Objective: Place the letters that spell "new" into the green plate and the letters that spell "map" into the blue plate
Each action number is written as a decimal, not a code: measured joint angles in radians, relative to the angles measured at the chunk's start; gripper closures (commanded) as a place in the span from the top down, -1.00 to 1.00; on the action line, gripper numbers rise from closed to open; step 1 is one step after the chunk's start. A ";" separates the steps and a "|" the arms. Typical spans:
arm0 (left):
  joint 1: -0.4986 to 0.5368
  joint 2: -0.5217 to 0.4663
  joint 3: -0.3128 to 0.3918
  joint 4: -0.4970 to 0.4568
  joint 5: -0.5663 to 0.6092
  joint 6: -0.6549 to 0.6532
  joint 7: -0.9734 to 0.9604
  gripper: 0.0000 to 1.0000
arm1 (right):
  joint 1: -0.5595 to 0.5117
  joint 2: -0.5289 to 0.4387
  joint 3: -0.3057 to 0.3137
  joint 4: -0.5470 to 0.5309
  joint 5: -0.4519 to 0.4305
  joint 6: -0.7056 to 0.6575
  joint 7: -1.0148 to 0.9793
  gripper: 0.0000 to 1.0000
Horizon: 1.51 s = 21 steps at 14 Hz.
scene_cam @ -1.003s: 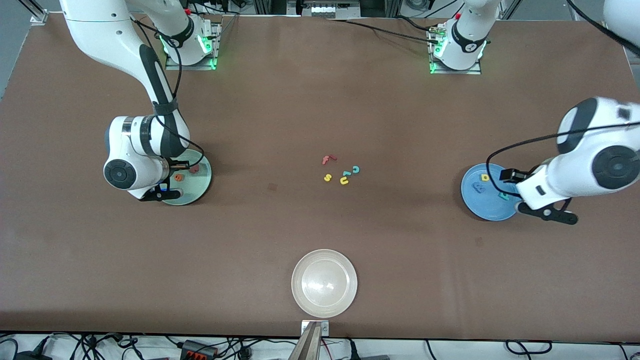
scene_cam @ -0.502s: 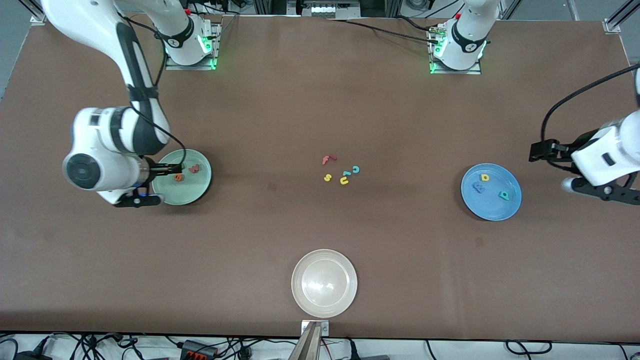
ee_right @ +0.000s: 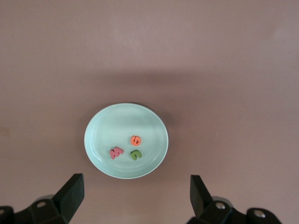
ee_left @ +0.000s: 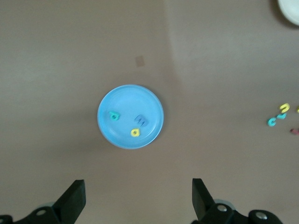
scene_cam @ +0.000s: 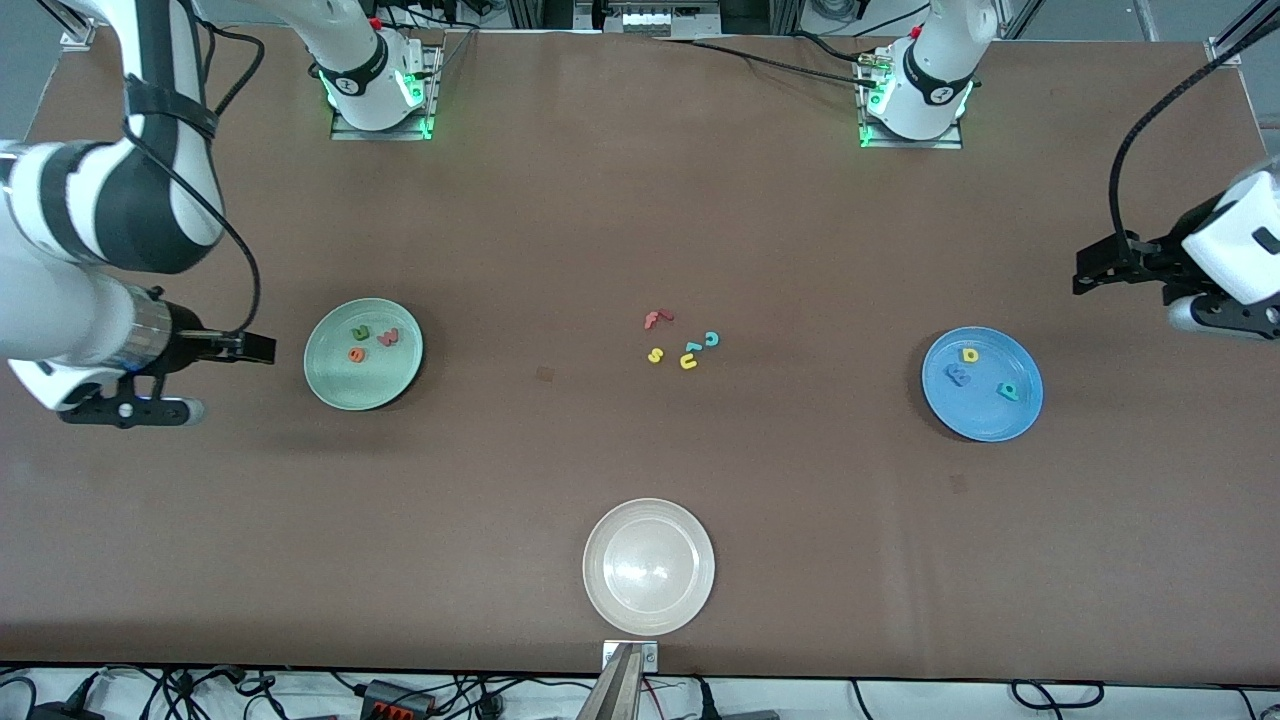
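Note:
The green plate (scene_cam: 370,386) (ee_right: 117,126) holds the dark green n (scene_cam: 360,332) (ee_right: 136,154), the orange e (scene_cam: 356,354) (ee_right: 136,139) and the red w (scene_cam: 388,338) (ee_right: 116,152). The blue plate (scene_cam: 975,416) (ee_left: 131,100) holds the yellow a (scene_cam: 969,354) (ee_left: 134,132), the blue m (scene_cam: 957,375) (ee_left: 140,121) and the teal p (scene_cam: 1008,391) (ee_left: 113,115). My right gripper (scene_cam: 130,411) (ee_right: 135,191) hangs open and empty over bare table, off the green plate toward the right arm's end. My left gripper (scene_cam: 1225,322) (ee_left: 137,193) hangs open and empty off the blue plate, toward the left arm's end.
A white plate (scene_cam: 648,610) sits empty near the table's front edge. Mid-table lie loose letters: a red f (scene_cam: 656,319), a yellow s (scene_cam: 655,354), a teal c (scene_cam: 711,339) and a yellow u (scene_cam: 688,362).
Both grippers rose and pulled outward off their plates toward the table's ends. The right gripper left the green plate, and all three letters now show lying in it.

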State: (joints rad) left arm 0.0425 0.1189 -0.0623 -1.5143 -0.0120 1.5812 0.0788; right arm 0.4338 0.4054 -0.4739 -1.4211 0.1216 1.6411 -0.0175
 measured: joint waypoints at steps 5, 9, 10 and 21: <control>-0.055 -0.128 0.075 -0.204 -0.011 0.138 0.001 1.00 | -0.153 -0.073 0.106 0.082 0.005 -0.015 0.000 1.00; -0.055 -0.142 0.079 -0.210 -0.009 0.137 0.001 1.00 | -0.359 -0.171 0.275 0.075 0.003 -0.015 0.000 1.00; -0.055 -0.142 0.079 -0.210 -0.009 0.134 0.002 1.00 | -0.401 -0.187 0.306 0.068 0.000 -0.017 -0.001 1.00; -0.063 -0.143 0.081 -0.185 0.005 0.088 0.007 1.00 | -0.493 -0.231 0.430 0.007 -0.116 -0.041 -0.022 1.00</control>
State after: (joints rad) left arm -0.0205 -0.0237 0.0189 -1.6992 -0.0069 1.6692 0.0855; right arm -0.0592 0.1743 -0.0436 -1.4141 0.0060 1.5999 -0.0396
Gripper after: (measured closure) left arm 0.000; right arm 0.000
